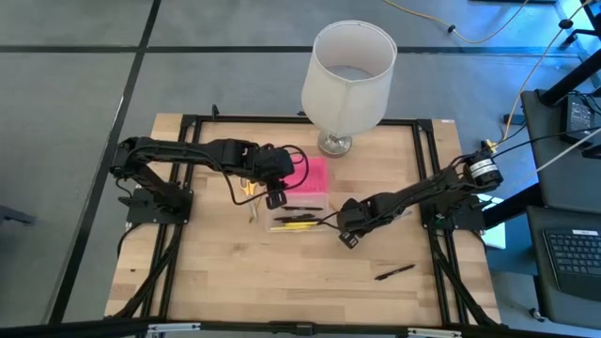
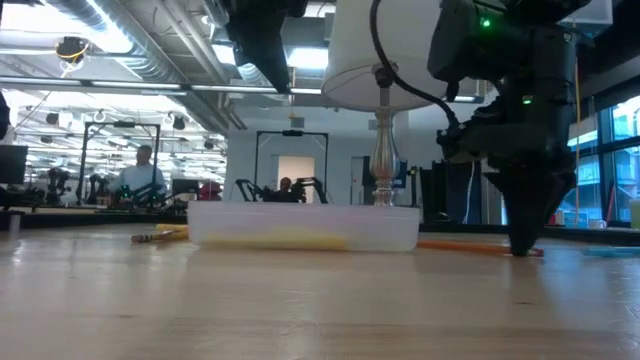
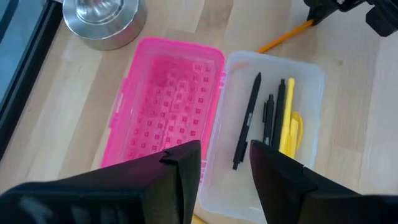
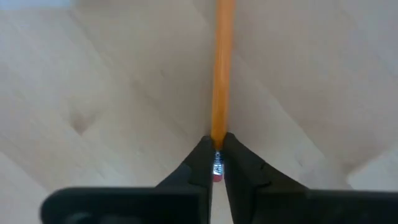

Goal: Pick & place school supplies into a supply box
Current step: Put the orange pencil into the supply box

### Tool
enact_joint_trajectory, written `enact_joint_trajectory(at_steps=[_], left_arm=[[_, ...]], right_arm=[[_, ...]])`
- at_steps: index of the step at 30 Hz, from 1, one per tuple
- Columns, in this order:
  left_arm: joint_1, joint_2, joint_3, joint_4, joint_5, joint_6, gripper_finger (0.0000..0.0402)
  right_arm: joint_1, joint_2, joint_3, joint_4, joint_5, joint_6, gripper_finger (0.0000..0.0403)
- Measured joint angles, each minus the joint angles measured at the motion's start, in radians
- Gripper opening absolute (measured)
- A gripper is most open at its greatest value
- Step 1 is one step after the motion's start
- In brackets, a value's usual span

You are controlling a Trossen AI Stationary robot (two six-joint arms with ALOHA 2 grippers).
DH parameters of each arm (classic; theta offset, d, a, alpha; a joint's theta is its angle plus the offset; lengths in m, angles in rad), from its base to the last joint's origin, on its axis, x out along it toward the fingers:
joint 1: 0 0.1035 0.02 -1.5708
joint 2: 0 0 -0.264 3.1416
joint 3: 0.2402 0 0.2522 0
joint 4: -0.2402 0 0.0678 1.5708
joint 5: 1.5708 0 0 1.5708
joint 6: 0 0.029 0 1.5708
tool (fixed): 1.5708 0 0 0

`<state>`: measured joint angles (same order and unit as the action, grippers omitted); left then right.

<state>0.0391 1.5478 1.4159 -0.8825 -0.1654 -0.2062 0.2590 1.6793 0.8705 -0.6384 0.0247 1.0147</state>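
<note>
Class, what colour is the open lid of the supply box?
Bright pink lid with a grid of small raised squares, seen best in the left wrist view.

Both arms are dark, near-black, built of slim jointed links rising from black base brackets. The left arm (image 1: 188, 155) carries a looping black cable near its wrist; the right arm (image 1: 423, 192) shows a round silver-faced motor cap at its shoulder joint and a green indicator light on its wrist housing. Each end effector ends in two matte black, wedge-shaped fingers (image 3: 180, 180) with flat inner faces.
</note>
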Motion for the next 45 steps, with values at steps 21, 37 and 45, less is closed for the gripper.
enact_joint_trajectory(at_steps=[21,37,45], left_arm=[[0.000,0.000,0.000,0.101,-0.001,-0.001,0.0130],[0.000,0.000,0.000,0.101,-0.001,-0.017,0.0130],[0.000,0.000,0.000,0.102,-0.001,-0.018,0.0130]], right_arm=[[0.002,-0.022,-0.019,-0.152,-0.010,-0.027,0.0025],[0.018,-0.021,-0.027,-0.180,-0.036,-0.002,0.0111],[0.057,-0.020,-0.027,-0.186,-0.052,-0.002,0.0114]])
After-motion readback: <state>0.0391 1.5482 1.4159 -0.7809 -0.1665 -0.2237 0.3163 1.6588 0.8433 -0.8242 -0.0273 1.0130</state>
